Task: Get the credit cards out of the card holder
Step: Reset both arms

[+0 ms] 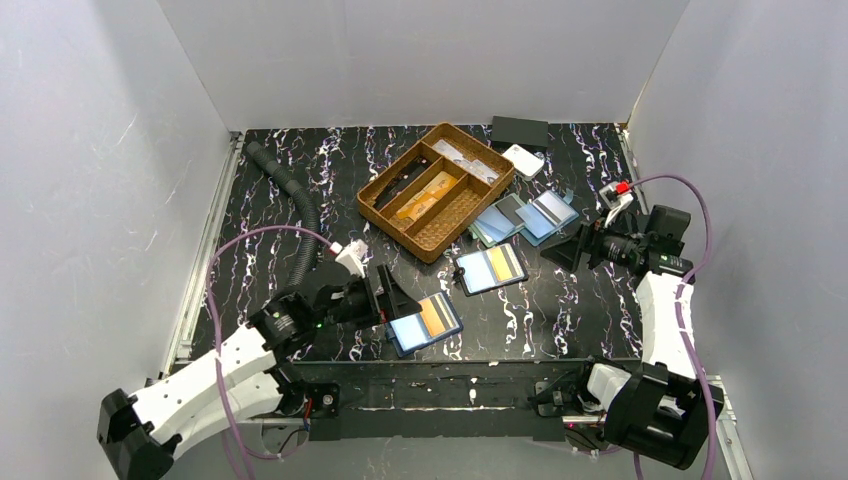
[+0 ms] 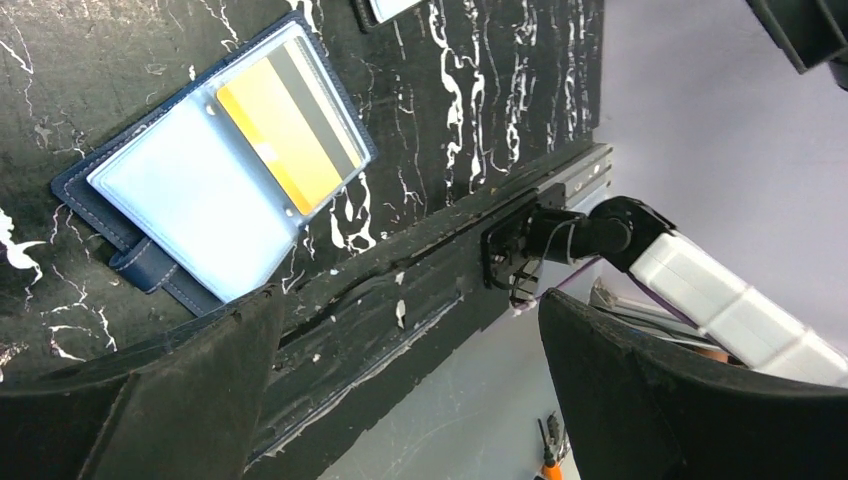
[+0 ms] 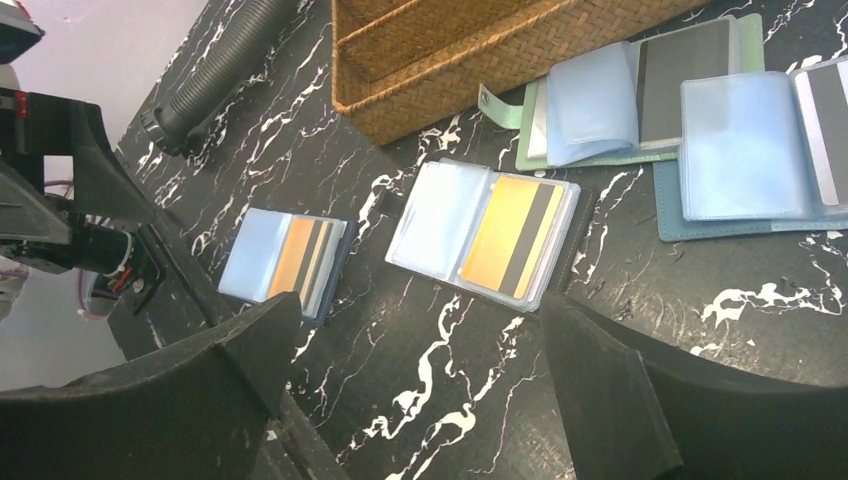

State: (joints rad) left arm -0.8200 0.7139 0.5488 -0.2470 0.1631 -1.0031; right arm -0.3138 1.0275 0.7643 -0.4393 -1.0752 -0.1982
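Observation:
A dark blue card holder lies open near the table's front edge, with a yellow-orange credit card in its right sleeve. In the left wrist view the holder and its card lie just beyond my open, empty left gripper, which hovers over the front edge. In the top view the left gripper is just left of the holder. A second open holder holds another yellow card; it also shows in the right wrist view. My right gripper is open, empty and right of it.
A wicker tray with compartments stands mid-table. Two more open holders lie to its right. A black hose runs along the left. A black box and a white item sit at the back.

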